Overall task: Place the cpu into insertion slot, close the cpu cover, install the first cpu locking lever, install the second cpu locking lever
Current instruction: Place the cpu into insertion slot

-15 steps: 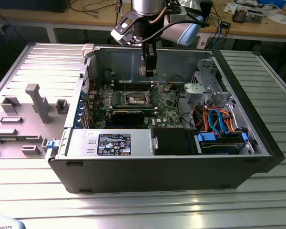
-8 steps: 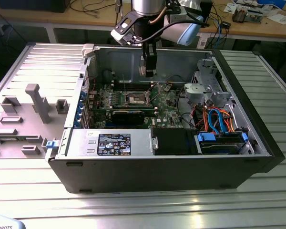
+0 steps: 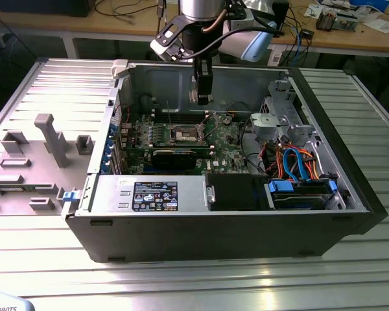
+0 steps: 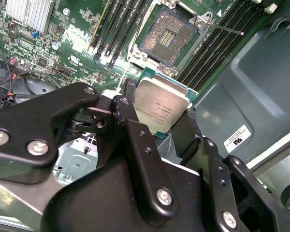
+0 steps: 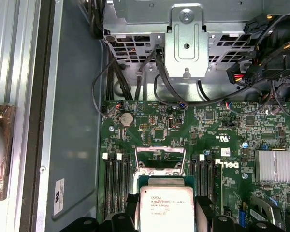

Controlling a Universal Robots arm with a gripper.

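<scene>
cpu (image 4: 162,109) near insertion slot (image 4: 167,37) — memory slots (image 4: 221,42) alongside

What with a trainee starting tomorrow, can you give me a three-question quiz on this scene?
1. True or false: the cpu sits in the slot.
2. The pincer is shut on: A) a cable, B) the cpu, C) nothing.
3. What lies in the slot?

Key: 1 false, the cpu hangs above the board; 2 B; 3 nothing, its centre is bare.
</scene>
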